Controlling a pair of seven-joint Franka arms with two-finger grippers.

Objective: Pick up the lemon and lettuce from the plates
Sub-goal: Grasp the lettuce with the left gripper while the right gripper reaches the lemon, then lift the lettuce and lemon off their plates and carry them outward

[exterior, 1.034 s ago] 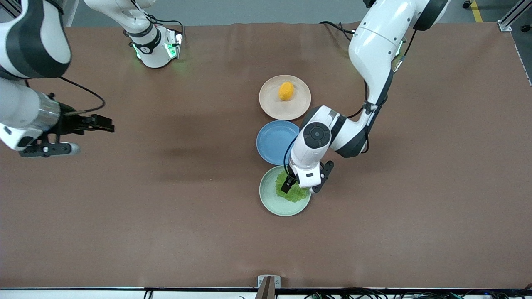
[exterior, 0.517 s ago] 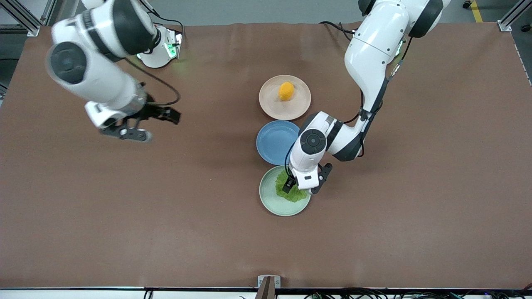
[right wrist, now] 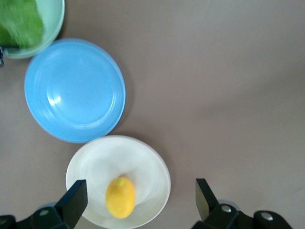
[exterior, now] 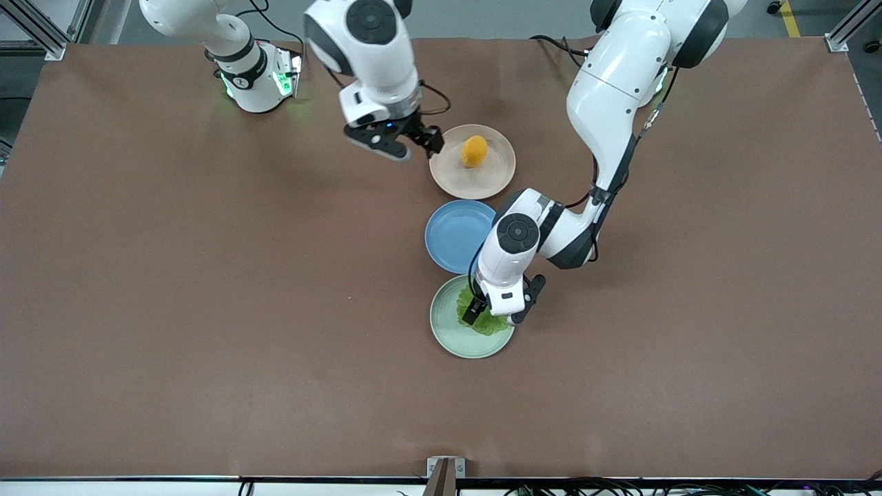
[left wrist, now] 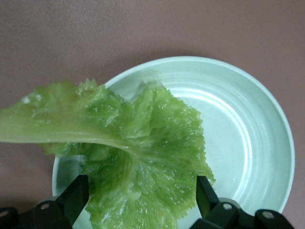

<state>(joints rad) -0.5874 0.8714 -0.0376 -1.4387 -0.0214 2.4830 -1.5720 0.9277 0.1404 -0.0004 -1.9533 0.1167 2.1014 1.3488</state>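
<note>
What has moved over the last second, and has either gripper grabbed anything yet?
The right gripper swung from the right arm's end of the table to the beige-pink plate's edge, beside the lemon, open. The left gripper eased lower over the lettuce on the mint plate, open. Nothing grabbed; lemon, lettuce and blue plate unmoved.

Desk [exterior: 207,310]: flat matte brown, no pattern. Lemon [exterior: 474,151]: yellow-orange, plain skin. It sits on the beige-pink plate [exterior: 493,180], pale and matte w/o markings; in right wrist view that plate reads nearly white. Blue plate [exterior: 448,238]: solid mid-blue, faint glossy highlight. Mint green plate [exterior: 448,334]: pale, plain, w/ soft concentric sheen in left wrist view. Lettuce [left wrist: 138,143]: bright green, crinkly veined texture, paler yellow-green rib and stem. Arms: white shells w/ black joint bands; green lights at the right arm's base [exterior: 258,86]. Left gripper [exterior: 493,313] and right gripper [exterior: 406,141]: black.
</note>
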